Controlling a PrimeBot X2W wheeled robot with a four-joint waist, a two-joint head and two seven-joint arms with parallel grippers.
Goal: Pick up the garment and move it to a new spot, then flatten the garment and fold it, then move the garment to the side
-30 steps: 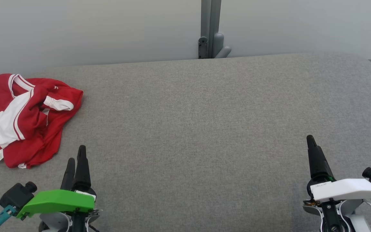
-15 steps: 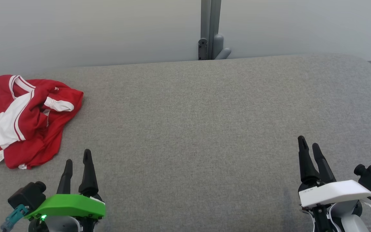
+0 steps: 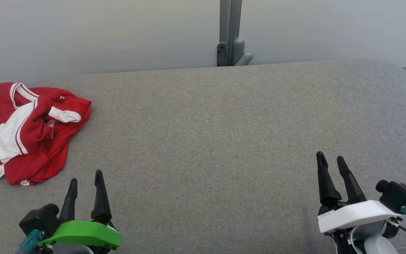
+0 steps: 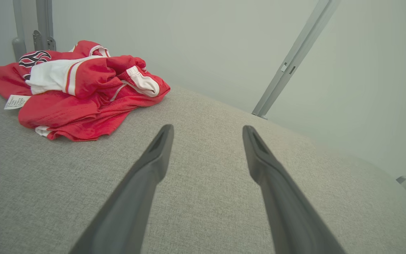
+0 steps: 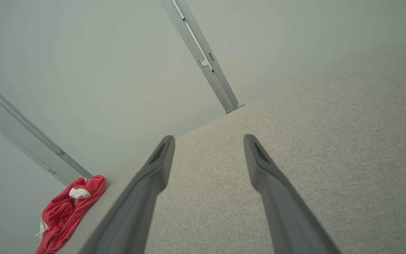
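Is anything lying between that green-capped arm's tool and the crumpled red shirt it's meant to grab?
Nothing visible. The left tool is open, and bare grey cushion is all that lies between it and the red garment. The garment sits crumpled ahead and to the tool's left, not touching it.

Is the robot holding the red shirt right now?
No, the shirt lies crumpled on the grey table, apart from the open left gripper and open right gripper.
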